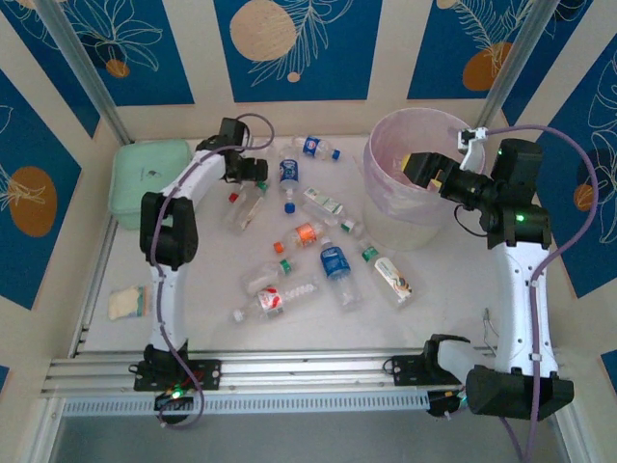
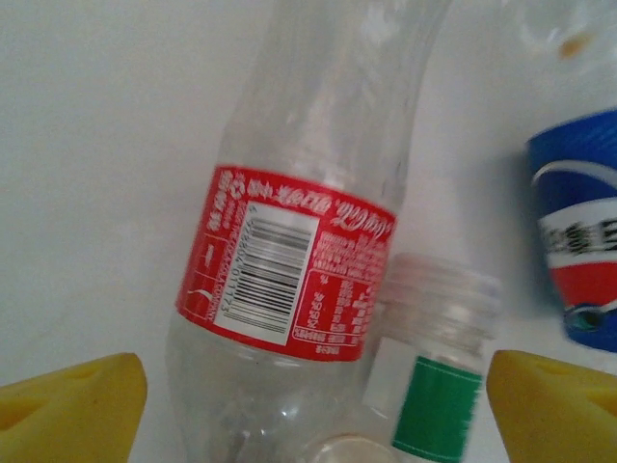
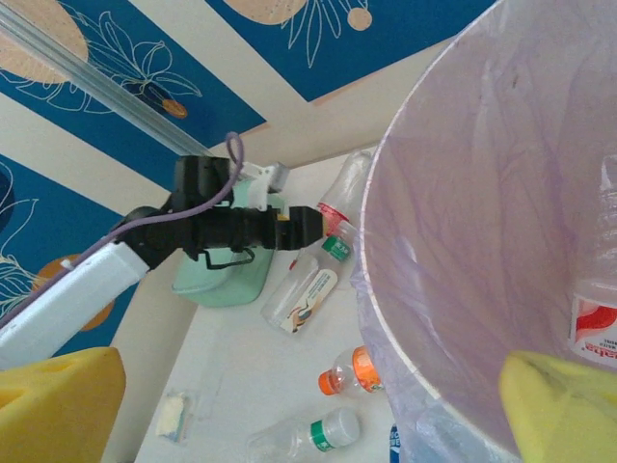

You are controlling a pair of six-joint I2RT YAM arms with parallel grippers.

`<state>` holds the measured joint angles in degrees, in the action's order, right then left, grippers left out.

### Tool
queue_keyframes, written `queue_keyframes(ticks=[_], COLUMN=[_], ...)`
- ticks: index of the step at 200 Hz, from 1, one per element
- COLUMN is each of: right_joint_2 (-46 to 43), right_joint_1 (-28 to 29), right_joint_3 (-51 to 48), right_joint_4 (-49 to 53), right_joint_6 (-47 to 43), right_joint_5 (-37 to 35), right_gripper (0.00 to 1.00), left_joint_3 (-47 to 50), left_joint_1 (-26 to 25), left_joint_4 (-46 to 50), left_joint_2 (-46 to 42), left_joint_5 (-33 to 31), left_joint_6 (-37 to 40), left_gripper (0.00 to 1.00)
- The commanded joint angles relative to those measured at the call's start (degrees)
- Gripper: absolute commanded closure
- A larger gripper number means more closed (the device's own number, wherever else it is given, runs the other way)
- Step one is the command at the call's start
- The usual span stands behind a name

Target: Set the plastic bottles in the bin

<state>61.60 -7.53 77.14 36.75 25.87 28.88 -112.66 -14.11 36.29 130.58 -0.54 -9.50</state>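
Several clear plastic bottles lie scattered over the white table, among them a blue-labelled one (image 1: 335, 262) and an orange-labelled one (image 1: 307, 233). My left gripper (image 1: 253, 172) is low over the far-left cluster. In the left wrist view it (image 2: 313, 424) stands open, its yellow fingers (image 2: 72, 405) on either side of a red-labelled bottle (image 2: 289, 260) and a green-labelled bottle (image 2: 439, 386). A blue-labelled bottle (image 2: 578, 260) lies to their right. My right gripper (image 1: 424, 166) hangs open above the bin (image 1: 410, 224) with nothing between its fingers (image 3: 564, 410). Inside the bin (image 3: 482, 222) lies a red-labelled bottle (image 3: 598, 318).
A mint-green box (image 1: 145, 174) sits at the far left corner. A small flat clear packet (image 1: 126, 303) lies near the left edge. Blue and cream patterned walls and metal posts close in the table. The arm bases stand on the rail at the near edge.
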Motion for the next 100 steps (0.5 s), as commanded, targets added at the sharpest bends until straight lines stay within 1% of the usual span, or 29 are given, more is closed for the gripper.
queue_keyframes(ticks=[1,11,53,79,94,100], right_joint_2=[-1.38,-1.57,-2.28,-2.28,-2.28,-2.36], right_joint_1=[0.19,0.23,0.24,-0.03,-0.12,-0.20], right_joint_3=[0.53,-0.14,-1.20,-1.06,-0.81,-0.75], right_joint_4=[1.59,1.57,2.91,3.06,3.06,3.14], right_joint_6=[-1.52,-1.52,-2.48,-2.22,-1.92,-1.96], right_joint_5=[0.13,0.21,-0.79,-0.67,-0.57,-0.51], right_gripper=[0.00,0.00,0.00,0.00,0.00,0.00], left_joint_3=[-1.44,-1.47,0.04,0.43,0.43,0.55], left_joint_1=[0.00,0.07,0.09,0.05,0.13,0.08], left_joint_4=[1.09,0.88,-0.94,-1.58,-1.53,-1.42], left_joint_2=[1.99,2.84,4.33,3.78,3.07,2.57], left_joint_5=[3.21,3.03,2.99,3.35,3.35,3.30], left_joint_6=[-2.21,-3.01,-3.57,-3.37,-3.09,-2.98], left_gripper=[0.06,0.07,0.17,0.31,0.35,0.38])
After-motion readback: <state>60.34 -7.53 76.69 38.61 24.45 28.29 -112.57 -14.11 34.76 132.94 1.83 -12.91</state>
